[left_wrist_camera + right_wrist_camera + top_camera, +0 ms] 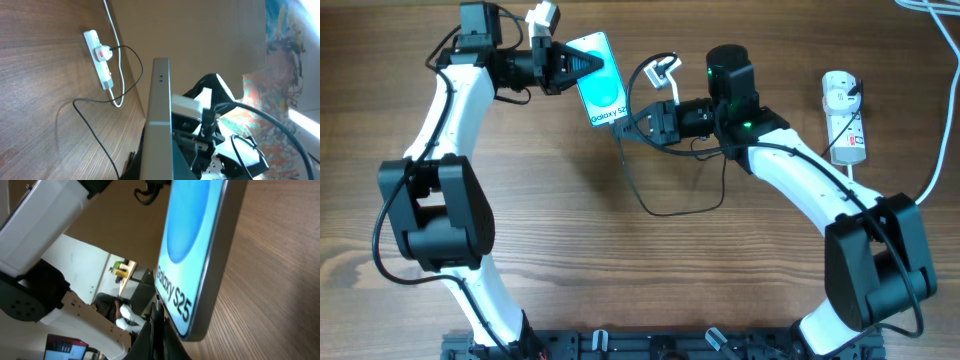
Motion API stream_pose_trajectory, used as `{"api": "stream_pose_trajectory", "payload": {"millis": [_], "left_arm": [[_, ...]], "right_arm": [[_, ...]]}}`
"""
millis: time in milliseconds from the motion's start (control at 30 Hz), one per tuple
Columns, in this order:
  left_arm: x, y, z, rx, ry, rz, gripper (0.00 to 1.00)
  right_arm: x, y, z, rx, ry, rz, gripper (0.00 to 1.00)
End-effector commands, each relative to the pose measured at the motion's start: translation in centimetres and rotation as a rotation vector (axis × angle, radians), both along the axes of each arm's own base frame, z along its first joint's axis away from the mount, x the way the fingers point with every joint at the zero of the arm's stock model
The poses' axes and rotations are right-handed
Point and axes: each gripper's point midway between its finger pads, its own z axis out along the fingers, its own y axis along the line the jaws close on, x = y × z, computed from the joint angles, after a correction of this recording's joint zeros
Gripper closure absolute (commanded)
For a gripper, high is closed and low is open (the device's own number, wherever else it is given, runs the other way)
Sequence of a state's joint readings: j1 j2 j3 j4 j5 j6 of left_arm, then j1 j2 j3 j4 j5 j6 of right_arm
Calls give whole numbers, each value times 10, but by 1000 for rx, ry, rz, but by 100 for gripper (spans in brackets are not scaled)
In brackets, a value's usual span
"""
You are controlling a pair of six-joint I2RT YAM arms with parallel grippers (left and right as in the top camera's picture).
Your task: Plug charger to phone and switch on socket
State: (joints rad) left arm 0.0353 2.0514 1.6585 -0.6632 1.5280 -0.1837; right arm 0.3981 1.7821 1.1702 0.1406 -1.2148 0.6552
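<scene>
My left gripper point(576, 66) is shut on the phone point(599, 82) and holds it tilted above the table, its cyan screen showing "Galaxy S25". The left wrist view shows the phone point(159, 115) edge-on. My right gripper point(634, 125) is shut on the charger's connector tip point(158, 303), which sits right at the phone's lower end point(197, 255), beside its bottom edge. I cannot tell whether it is inserted. The black charger cable point(670, 208) loops over the table. The white socket point(843, 118) lies at the far right, and it also shows in the left wrist view point(100, 57).
A thick white cord point(942, 140) runs from the socket along the table's right edge. A white plug point(855, 92) sits in the socket's outlet. In the left wrist view the right arm point(220, 125) is close behind the phone.
</scene>
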Motion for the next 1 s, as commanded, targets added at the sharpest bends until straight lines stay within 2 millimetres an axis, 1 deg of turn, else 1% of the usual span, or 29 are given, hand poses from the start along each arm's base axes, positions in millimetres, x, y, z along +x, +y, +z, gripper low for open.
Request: {"api": "stream_pose_trajectory", "payload": {"millis": [0,200,300,500,967], "left_arm": [[-6,-2,19,-35,-56,-25,96],[-6,-2,19,-35,-56,-25,96],[-5,1,19,-35,-56,-19,96],[-4,5,19,-35,-55,-9,96],[-4,5,20,-40,-55,-12,96]], "right_arm": [[7,-5,-4,-4,27,-22,96],[5,-6,-8,-18,57,-21,96],[-1,-6,-5,0,51,16,96],[-5,-4,-7,-6,63,27,96],[-9,0,-8,-9,62,36,96]]}}
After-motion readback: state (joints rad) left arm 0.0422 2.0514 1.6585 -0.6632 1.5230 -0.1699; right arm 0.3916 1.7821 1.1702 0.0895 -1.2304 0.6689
